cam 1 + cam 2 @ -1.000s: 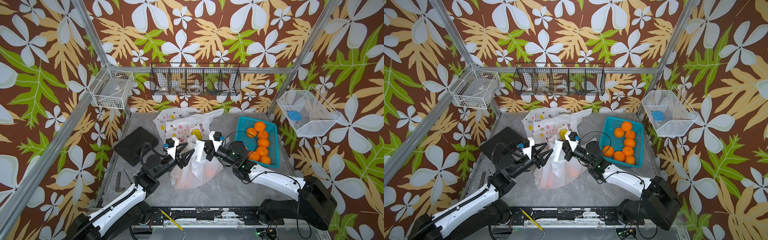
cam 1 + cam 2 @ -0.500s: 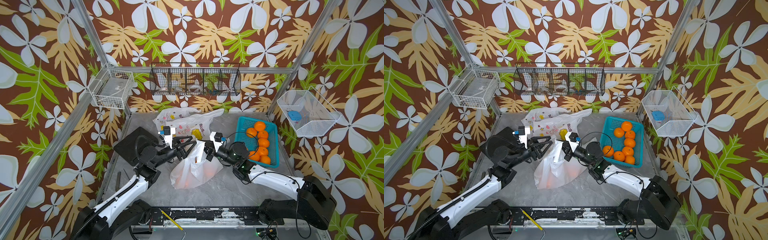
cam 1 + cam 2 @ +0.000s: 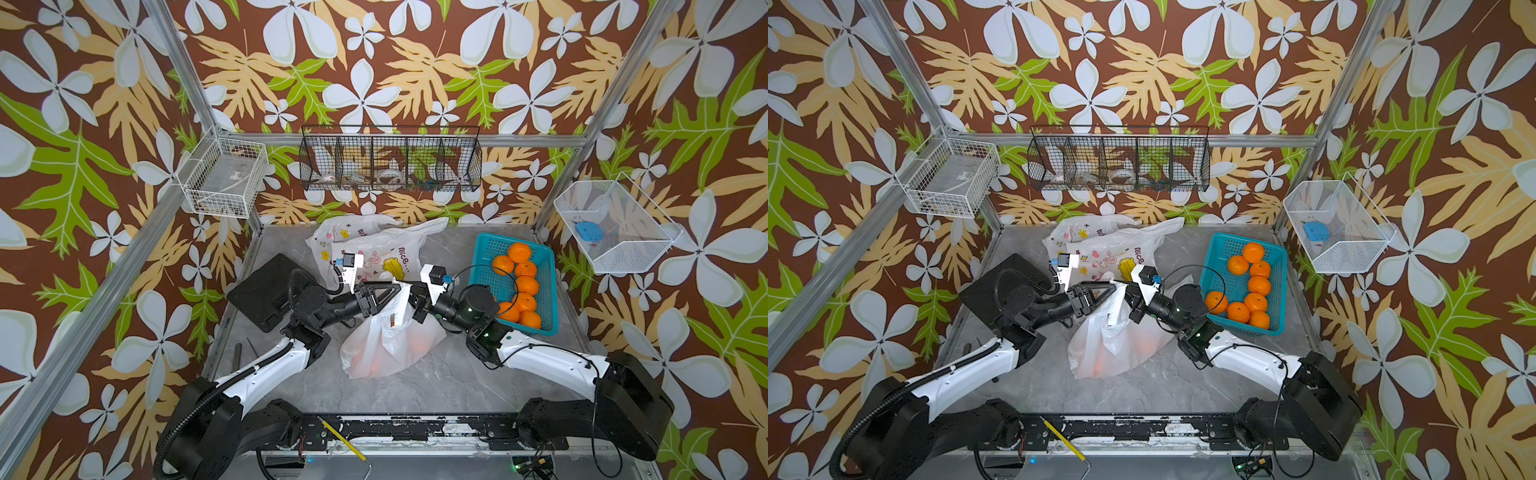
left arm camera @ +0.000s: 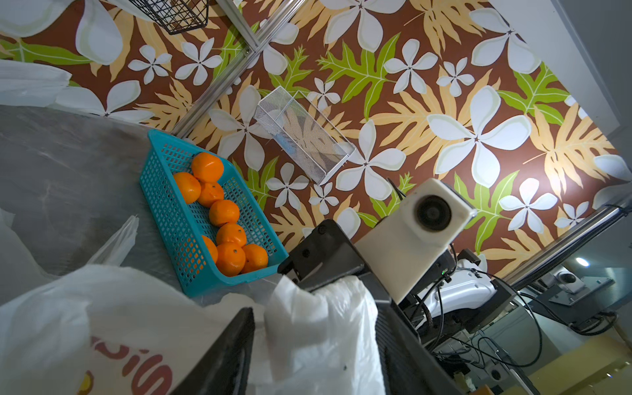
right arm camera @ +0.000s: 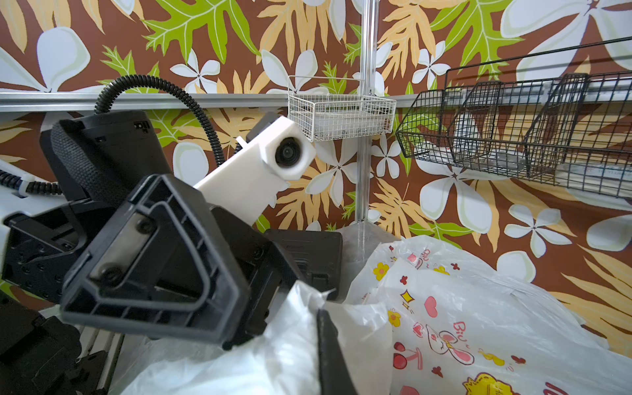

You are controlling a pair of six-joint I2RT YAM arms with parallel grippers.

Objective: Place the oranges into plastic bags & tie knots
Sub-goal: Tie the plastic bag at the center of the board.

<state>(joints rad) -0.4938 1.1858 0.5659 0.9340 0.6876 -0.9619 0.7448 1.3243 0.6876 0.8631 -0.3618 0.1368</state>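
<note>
A: Bag (image 3: 386,349) mid table, standing slumped, orange blur thru the film = fruit inside. More oranges (image 3: 517,286) in teal basket (image 3: 486,245), just beside right arm.
B: Jaws?
A: Right gripper (image 3: 412,300) pressed together on handle strip (image 4: 325,325). Left gripper (image 3: 388,291) spread, white film between its fingers, no pinch seen.
B: Knot tips?
A: My guess: close left low on strip, hold it taut, cross w/o lifting bag, else fruit spills.
B: Materials?
A: Film thin, crinkly, slippery, translucent. Fruit round, glossy. Basket stiff lattice plastic.

The table (image 3: 436,386) lies open in front; basket (image 3: 488,247), spare bags (image 3: 374,245) and seemingly a black pad (image 3: 262,291) crowd behind.
</note>
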